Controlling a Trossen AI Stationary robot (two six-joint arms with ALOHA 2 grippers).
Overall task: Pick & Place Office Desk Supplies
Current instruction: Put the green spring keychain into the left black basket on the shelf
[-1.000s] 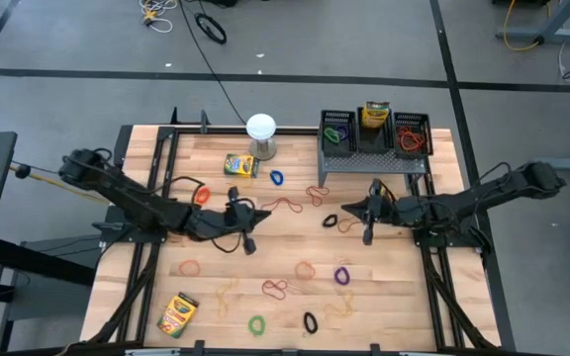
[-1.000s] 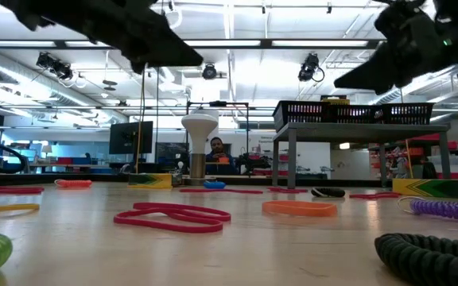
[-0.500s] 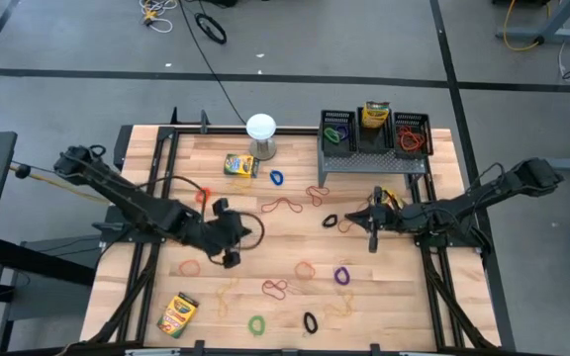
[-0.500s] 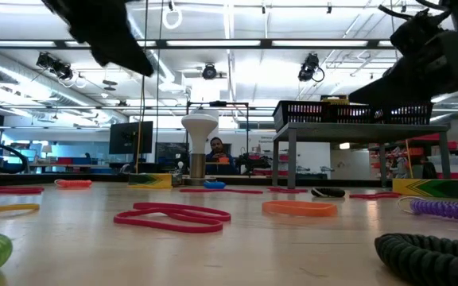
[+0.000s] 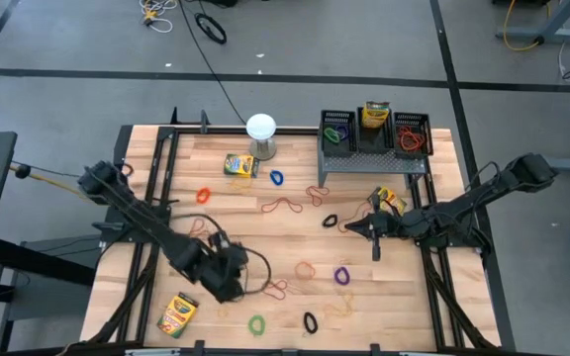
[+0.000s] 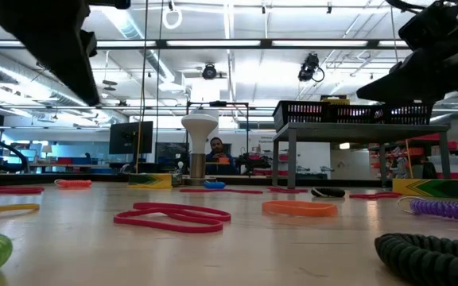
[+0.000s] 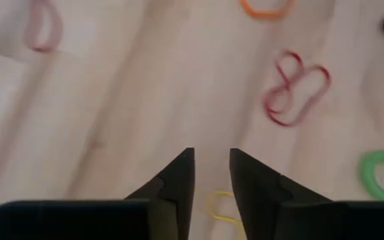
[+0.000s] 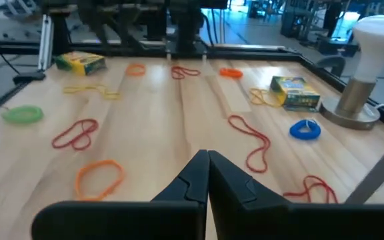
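High view: left gripper [image 5: 232,286] swung within the last second from the middle of the wooden table [image 5: 433,148] to its front-left part, low over scattered thin rubber-band loops. Means, probably, a fresh pick about to start. Right gripper [image 5: 349,226] almost unmoved, waiting right of centre, nothing in it. Three small black mesh bins [image 5: 336,141] on the grey perforated metal riser [image 5: 364,162] at the far edge, partly filled already: bands in the outer two, one yellow-and-green crayon box [image 5: 375,116] standing in the middle one. Three more boxes and most loops not yet sorted.

Low view: dark bulk of the left arm now at the upper left, high above the board; right arm at the upper right. Red twisted loop [image 6: 173,216] and flat orange loop [image 6: 299,208] lying untouched. No legible writing on the far screens.

Left wrist view: fingers now spread a little, after being pressed together a second ago, holding nothing. Thin yellow loop [image 7: 220,207] on the wood just below their tips, so likely the target.

Right wrist view: fingers pressed together, empty. Print present on the near crayon box [image 8: 296,92], mostly too small to read; brand name Crayola made out.
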